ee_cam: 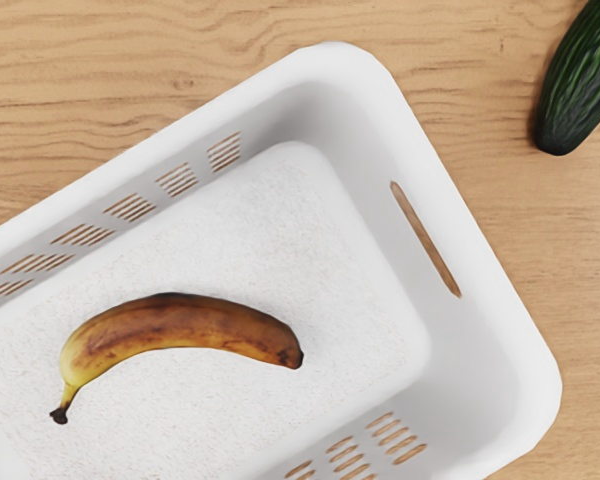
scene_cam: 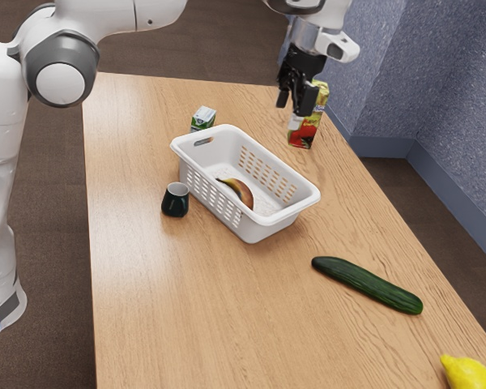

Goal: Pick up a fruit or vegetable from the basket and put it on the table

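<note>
Lemon (scene_cam: 470,375), cucumber (scene_cam: 368,285), dark cup (scene_cam: 175,203), small carton (scene_cam: 202,119), juice carton (scene_cam: 307,136), basket (scene_cam: 274,227) walls around banana (scene_cam: 241,192), pincer (scene_cam: 292,110) open above

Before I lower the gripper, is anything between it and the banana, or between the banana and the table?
Nothing visible stands between the gripper and the banana; the basket's floor lies between banana and table.

In the exterior view, a banana (scene_cam: 241,192) lies in the basket (scene_cam: 263,228). Clocked from there, the gripper (scene_cam: 294,107), fingers parted, hangs toward one, the small carton (scene_cam: 202,120) sits at eleven, the cucumber (scene_cam: 367,285) toward four.
</note>
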Robot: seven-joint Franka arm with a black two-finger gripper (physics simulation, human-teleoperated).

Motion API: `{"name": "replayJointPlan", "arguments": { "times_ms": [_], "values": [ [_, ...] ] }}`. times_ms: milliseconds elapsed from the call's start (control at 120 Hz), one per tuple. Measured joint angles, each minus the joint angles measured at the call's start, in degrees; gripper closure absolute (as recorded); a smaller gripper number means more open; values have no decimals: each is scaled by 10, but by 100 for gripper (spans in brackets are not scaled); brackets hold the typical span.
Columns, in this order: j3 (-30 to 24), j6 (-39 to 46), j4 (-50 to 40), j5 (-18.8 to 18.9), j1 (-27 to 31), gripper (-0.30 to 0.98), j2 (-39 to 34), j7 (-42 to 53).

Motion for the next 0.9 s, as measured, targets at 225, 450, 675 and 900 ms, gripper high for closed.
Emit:
{"name": "replayJointPlan", "arguments": {
  "times_ms": [225,450,675,900],
  "values": [
    [8,11,0,-6,0,0,1,4],
    [13,7,34,-10,0,0,-7,7],
    [13,-26,94,-6,0,0,-26,9],
    [-6,-14,78,0,-5,0,-13,166]
  ]
}}
